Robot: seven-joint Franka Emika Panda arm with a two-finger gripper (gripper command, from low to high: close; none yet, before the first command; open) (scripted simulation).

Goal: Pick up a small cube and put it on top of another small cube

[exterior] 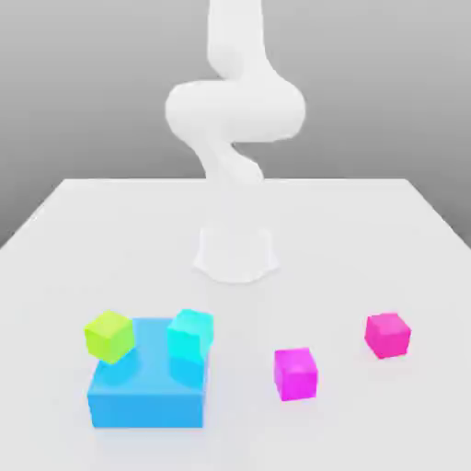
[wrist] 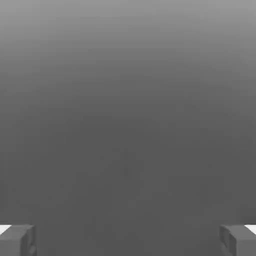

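Exterior view: magenta cube lower centre-right on tabletop, second magenta cube at right, well apart. Likely rigid, light; pinch flat opposite faces.
Hand view: end effector released, jaws wide at bottom corners.

Smooth plain white arm of rounded bulbous segments, flared white base at frame centre, two blocky grey fingertips with white edges

Arm upright — hand wide apart
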